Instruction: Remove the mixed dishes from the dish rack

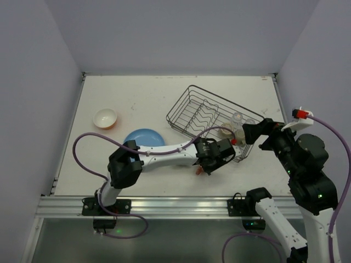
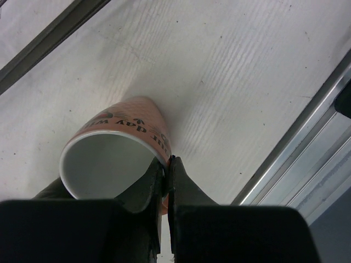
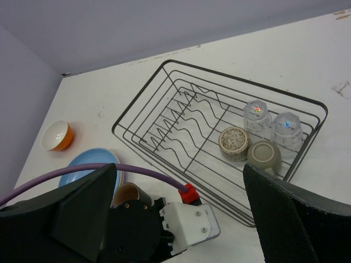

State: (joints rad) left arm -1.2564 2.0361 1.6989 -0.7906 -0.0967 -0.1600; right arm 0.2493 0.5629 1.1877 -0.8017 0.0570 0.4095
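My left gripper (image 2: 167, 164) is shut on the rim of a pink mug (image 2: 120, 159) with a white inside, one finger inside and one outside. The mug stands upright on the table, in front of the dish rack (image 1: 189, 101). From above, the left gripper (image 1: 204, 164) and pink mug (image 1: 197, 170) sit near the rack's front corner. In the rack (image 3: 164, 71) are two clear glasses (image 3: 256, 116) and two olive-brown cups (image 3: 235, 143). My right gripper (image 3: 178, 170) is open and empty, above the rack's near right end (image 1: 253, 133).
An orange bowl (image 1: 105, 118) and a light blue plate (image 1: 143, 138) lie on the table left of the rack. A brown mug (image 3: 127, 193) stands beside the plate, half hidden by my left wrist. The table's metal front rail (image 2: 307, 142) runs close to the held mug.
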